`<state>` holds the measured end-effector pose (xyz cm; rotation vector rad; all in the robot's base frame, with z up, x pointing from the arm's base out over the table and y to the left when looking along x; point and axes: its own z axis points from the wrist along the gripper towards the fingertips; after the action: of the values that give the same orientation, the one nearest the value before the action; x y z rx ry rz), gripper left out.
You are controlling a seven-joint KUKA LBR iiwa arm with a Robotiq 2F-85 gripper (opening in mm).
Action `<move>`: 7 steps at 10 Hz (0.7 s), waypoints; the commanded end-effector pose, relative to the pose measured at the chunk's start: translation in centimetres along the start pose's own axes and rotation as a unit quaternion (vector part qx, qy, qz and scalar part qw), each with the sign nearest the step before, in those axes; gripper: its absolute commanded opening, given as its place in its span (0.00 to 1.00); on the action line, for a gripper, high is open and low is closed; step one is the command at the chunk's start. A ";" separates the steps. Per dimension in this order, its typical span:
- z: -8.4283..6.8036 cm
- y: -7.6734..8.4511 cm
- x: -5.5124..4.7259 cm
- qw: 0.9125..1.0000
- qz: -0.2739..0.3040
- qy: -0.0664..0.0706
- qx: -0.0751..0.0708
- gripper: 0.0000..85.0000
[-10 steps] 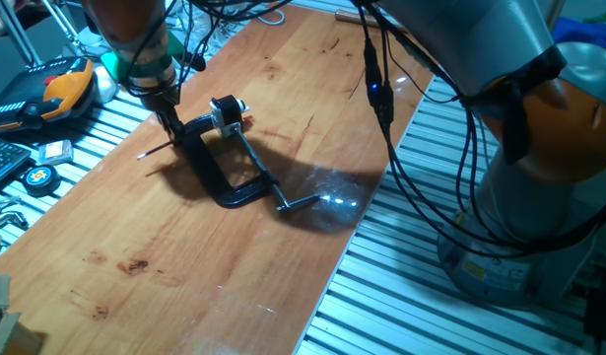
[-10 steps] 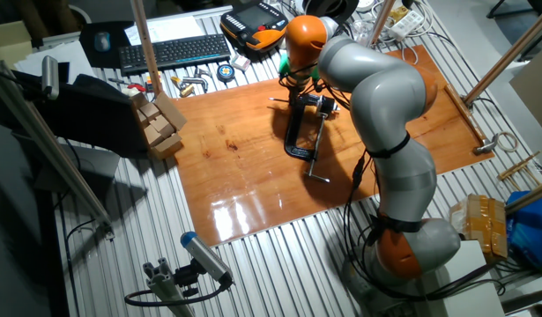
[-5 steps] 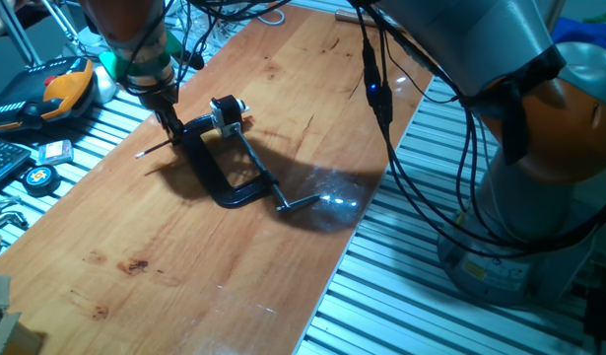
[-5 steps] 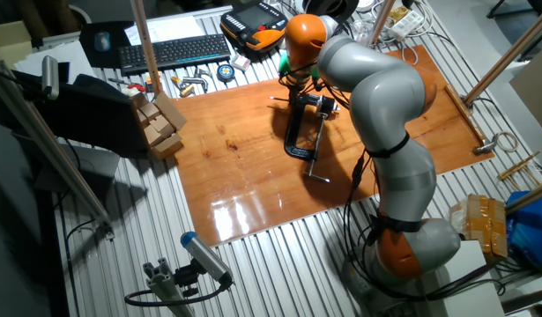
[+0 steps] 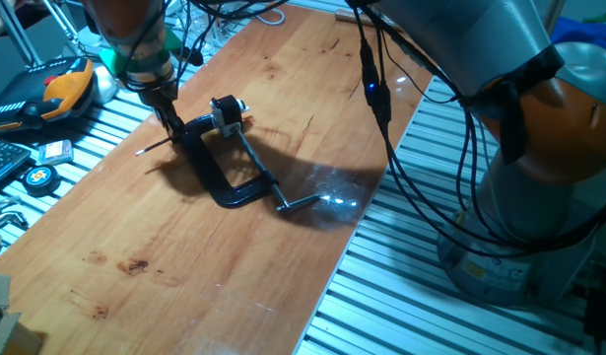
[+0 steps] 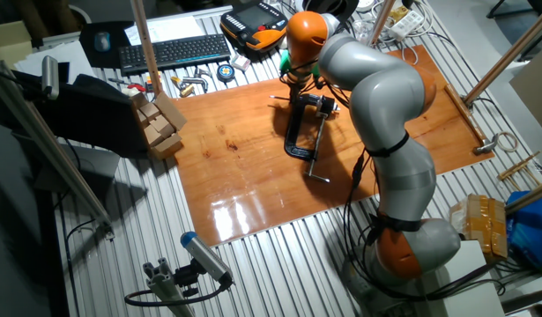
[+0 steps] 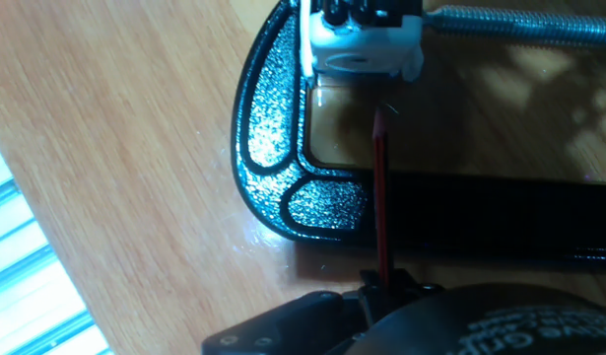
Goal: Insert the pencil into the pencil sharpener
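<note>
My gripper [image 5: 170,126] is shut on the thin red pencil [image 7: 381,197], just left of the black C-clamp [image 5: 219,177] on the wooden board [image 5: 283,89]. In the hand view the pencil runs straight up from between my fingers [image 7: 384,288], across the clamp's frame [image 7: 273,148]. Its dark tip stops a short gap below the small silver-and-black pencil sharpener [image 7: 362,39], which sits in the clamp's jaw. The sharpener also shows in one fixed view [image 5: 227,111] and in the other fixed view [image 6: 326,104]. The pencil's back end sticks out left of the gripper [image 5: 150,150].
The clamp's steel screw rod [image 7: 519,25] runs off behind the sharpener and ends in a handle bar [image 5: 301,202]. An orange-black pendant [image 5: 61,89], a tape measure [image 5: 38,176], a keyboard [image 6: 174,51] and cardboard blocks [image 6: 160,123] lie beside the board. Cables [image 5: 376,94] hang from the arm.
The arm has shifted only very slightly. The pencil stays in my grip, pointed at the sharpener.
</note>
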<state>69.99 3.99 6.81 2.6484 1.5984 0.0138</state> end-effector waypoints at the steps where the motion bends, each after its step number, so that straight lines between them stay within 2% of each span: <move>1: 0.1 0.1 0.0 1.000 -0.001 0.000 0.000 0.00; 5: 0.1 0.2 0.0 1.000 0.000 -0.005 -0.002 0.00; 7: 0.2 0.3 -0.3 1.000 -0.003 -0.002 0.000 0.00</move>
<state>70.13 3.60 6.64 2.6412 1.6038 0.0082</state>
